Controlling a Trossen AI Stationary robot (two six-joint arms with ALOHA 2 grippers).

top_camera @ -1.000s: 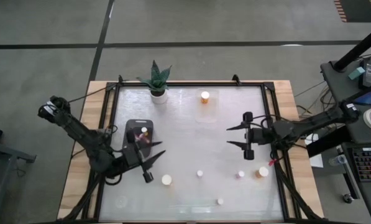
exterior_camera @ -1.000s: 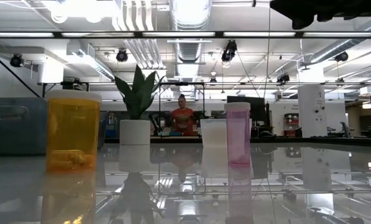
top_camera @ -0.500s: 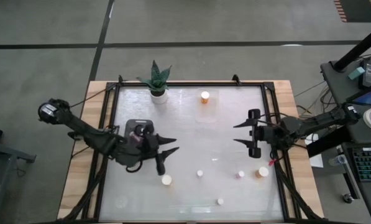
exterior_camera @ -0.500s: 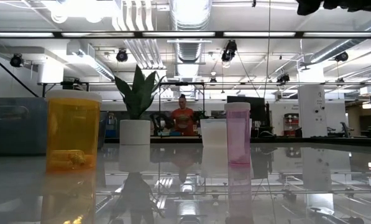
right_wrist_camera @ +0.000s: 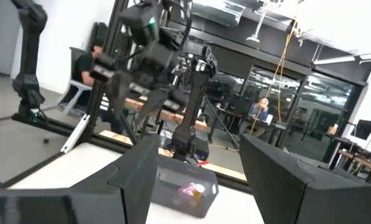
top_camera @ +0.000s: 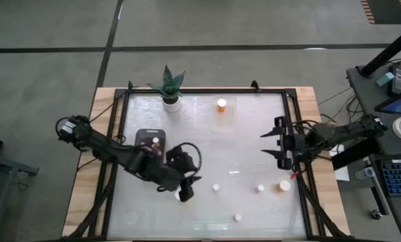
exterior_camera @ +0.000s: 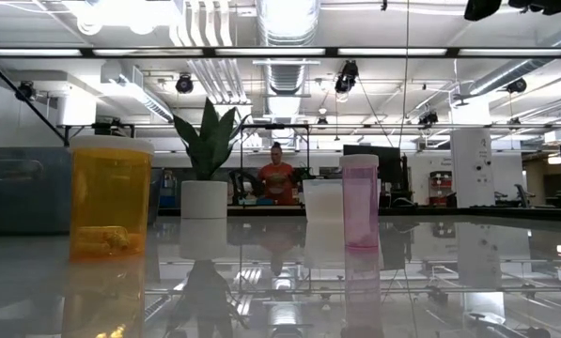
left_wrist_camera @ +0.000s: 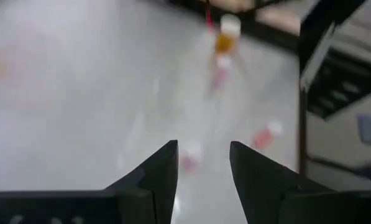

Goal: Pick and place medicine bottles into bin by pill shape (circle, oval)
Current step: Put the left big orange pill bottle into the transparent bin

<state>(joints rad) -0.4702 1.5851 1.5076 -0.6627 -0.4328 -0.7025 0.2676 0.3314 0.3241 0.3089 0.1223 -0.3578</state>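
Observation:
Medicine bottles stand scattered on the glossy table. An orange one [top_camera: 221, 104] is at the far middle. A white-capped one [top_camera: 215, 187], a pink one [top_camera: 259, 189], an orange one [top_camera: 284, 185] and a small one [top_camera: 238, 218] are toward the near edge. The dark bin [top_camera: 146, 137] at the left holds several bottles [top_camera: 156, 142]. My left gripper [top_camera: 186, 187] is open, pointing slantwise down over a white-capped bottle [top_camera: 179, 196] that it partly hides; nothing is between its fingers [left_wrist_camera: 162, 177]. My right gripper [top_camera: 278, 142] stands open near the right edge, above the table.
A white pot with a green plant [top_camera: 170, 101] stands at the far edge. In the low view an orange bottle [exterior_camera: 110, 197] and a pink bottle [exterior_camera: 360, 201] stand close by. A black frame [top_camera: 119, 121] borders the table. A person [exterior_camera: 277, 178] is in the room behind.
My left gripper has swung from beside the dark bin toward the table's right and near edge, turning and tipping as it went, and now hangs over the near white-capped bottle. My right gripper has drawn back toward the right edge. No bottle has moved.

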